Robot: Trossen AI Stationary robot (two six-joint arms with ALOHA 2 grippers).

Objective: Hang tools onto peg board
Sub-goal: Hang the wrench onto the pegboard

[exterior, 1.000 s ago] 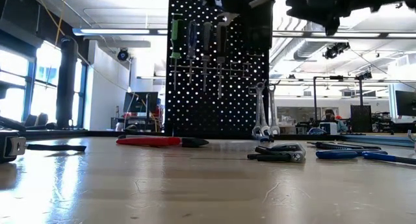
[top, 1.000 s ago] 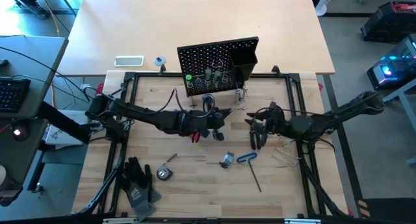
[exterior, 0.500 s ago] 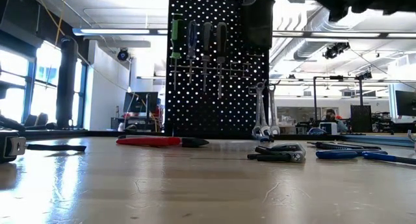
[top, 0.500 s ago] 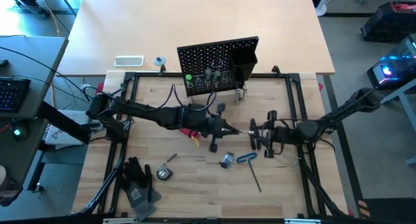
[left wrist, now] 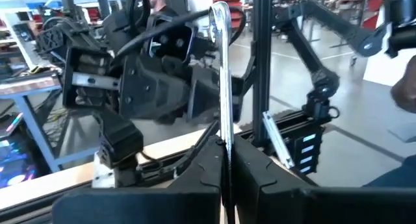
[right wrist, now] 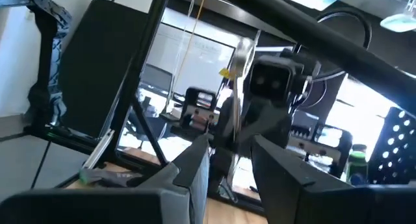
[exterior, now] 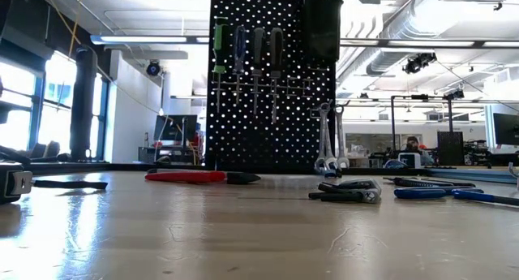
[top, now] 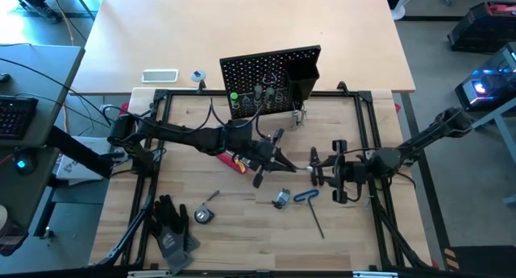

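My left gripper (top: 280,159) is over the table's middle, shut on a silver wrench (top: 298,164). The wrench points toward my right gripper (top: 317,170), which is open and faces it from the right. The wrench's free end lies close to the right fingers; whether they touch, I cannot tell. The black peg board (top: 270,82) stands upright at the far side. On it hang green, blue and black screwdrivers (exterior: 243,57) and two wrenches (exterior: 328,142). Lying flat on the table are the red-black tool (exterior: 195,176), the pliers (top: 280,199) and the blue-handled hex key (top: 309,197). My left gripper pinches the wrench's shaft (left wrist: 225,136) between its two shut fingers (left wrist: 195,178). The wrench runs on along the fingers and past their tips, its ring end (left wrist: 220,13) free. It is lifted clear of the table, about level, pointing toward the table's right.
Black work gloves (top: 173,226) and a tape measure (top: 201,215) lie near the table's near-left corner. A white flat device (top: 160,76) sits on the far table behind the frame. The black box bin (top: 303,68) is on the peg board's right part.
My left gripper has carried the wrench away from the peg board toward the near and right side and has turned it to point at my right gripper. My right gripper has turned somewhat and still points left, facing the wrench.
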